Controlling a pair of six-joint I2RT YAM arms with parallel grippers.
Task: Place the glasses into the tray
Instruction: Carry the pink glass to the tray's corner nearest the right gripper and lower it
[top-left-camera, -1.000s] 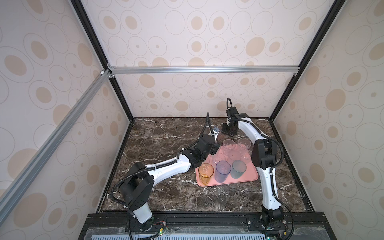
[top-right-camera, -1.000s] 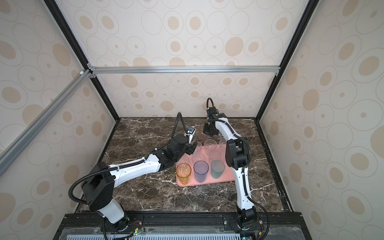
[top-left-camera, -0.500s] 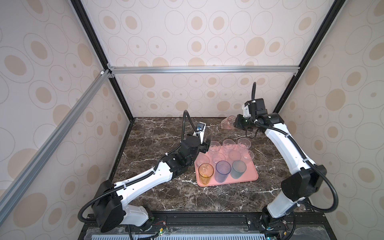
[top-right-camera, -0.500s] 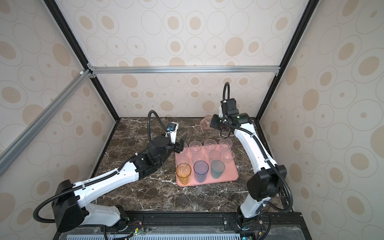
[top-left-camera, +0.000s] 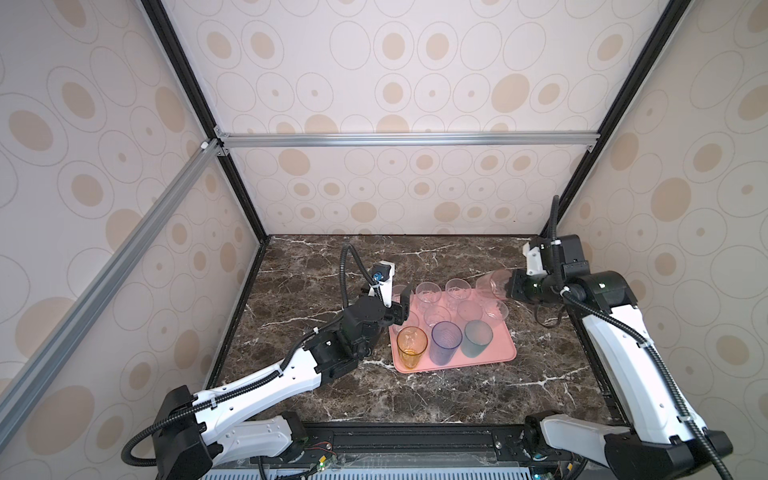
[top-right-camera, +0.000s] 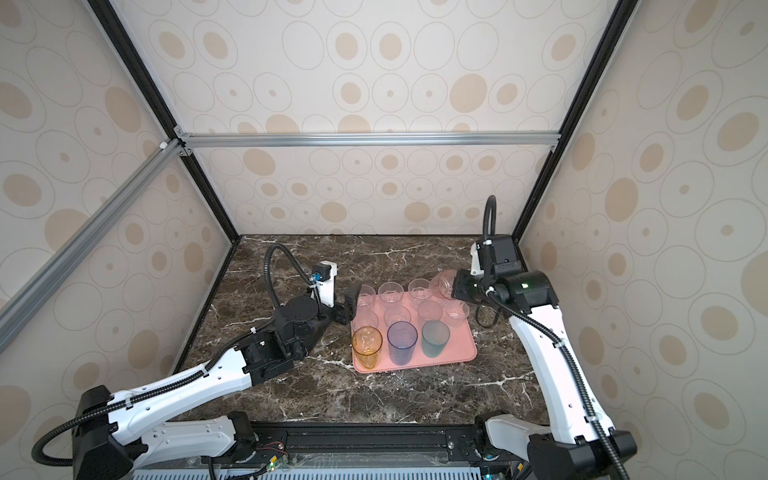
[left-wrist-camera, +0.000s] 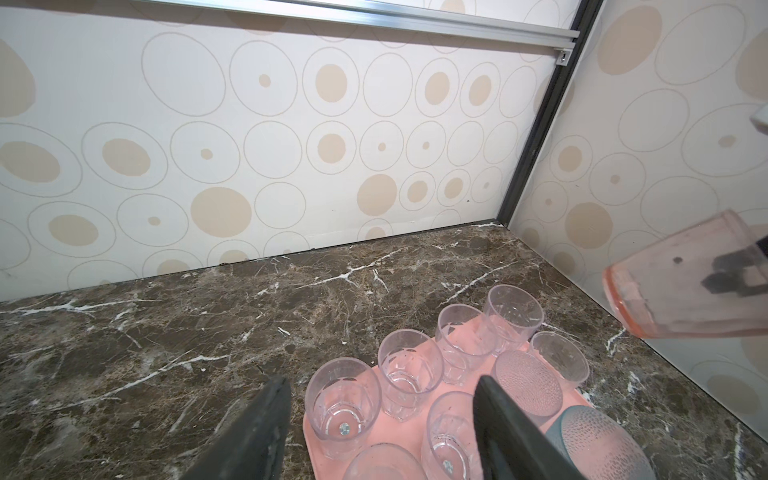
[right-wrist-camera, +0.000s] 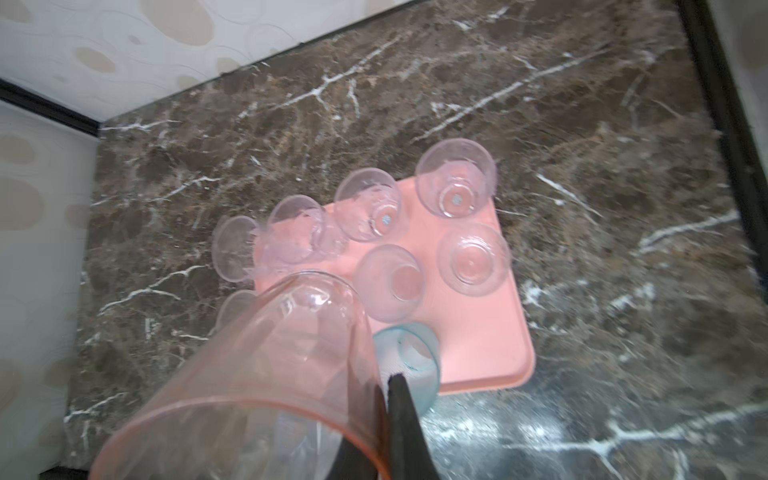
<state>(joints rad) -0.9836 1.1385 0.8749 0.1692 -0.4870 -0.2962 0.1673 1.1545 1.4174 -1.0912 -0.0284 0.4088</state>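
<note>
Right hand (top-left-camera: 512, 287) has swung rightward pinching pink glass (top-left-camera: 490, 282); left hand (top-left-camera: 401, 308) gapes.

- No writing, label, brand, number or sign can be read in any of the views

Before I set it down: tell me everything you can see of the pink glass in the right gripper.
The pink glass is a smooth, translucent salmon-pink tumbler, plastic by its look, tapering to a thicker base. It hangs in the air tipped nearly on its side, base pointing toward the middle of the table, above the far right corner of the tray. The right gripper pinches its wall at the rim, one finger inside and one outside. Nothing else appears to touch it.
</note>
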